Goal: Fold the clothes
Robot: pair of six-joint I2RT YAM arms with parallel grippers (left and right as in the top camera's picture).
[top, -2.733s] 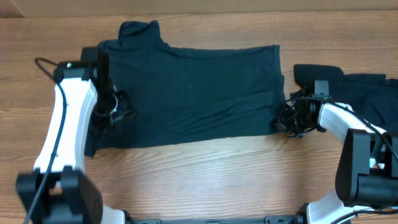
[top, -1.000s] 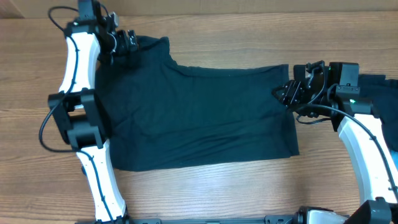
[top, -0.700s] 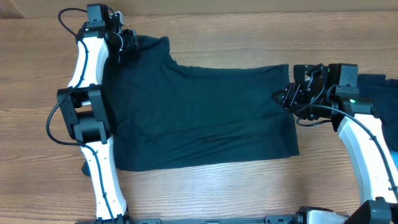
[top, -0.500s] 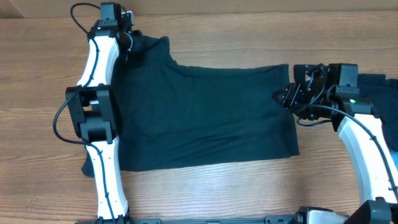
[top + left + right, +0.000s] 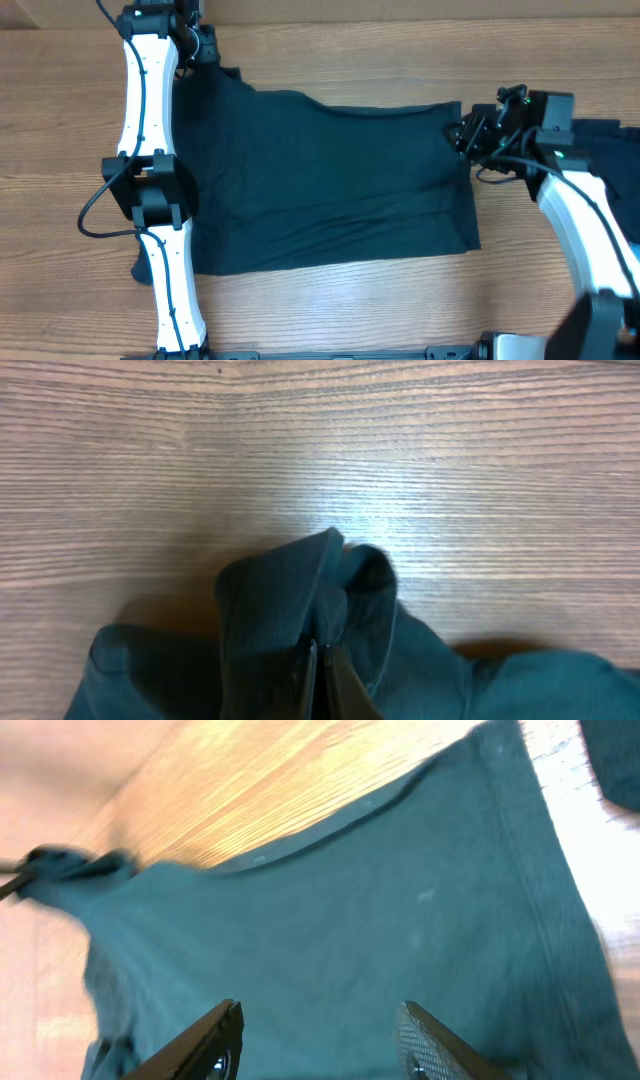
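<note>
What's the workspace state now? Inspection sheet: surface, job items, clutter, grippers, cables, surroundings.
Surface: light brown wood-grain table, shirt lying on it.
Job's things: dark navy fabric T-shirt spread flat, no lettering showing; another dark fabric garment at the table's right edge.
Clutter: nothing seen.
Grippers: left gripper jaws shut on bunched shirt fabric at the far left corner; right gripper jaws open above the shirt's far right corner.
Cables: black cable loops off the left arm.
Surroundings: nothing seen.
</note>
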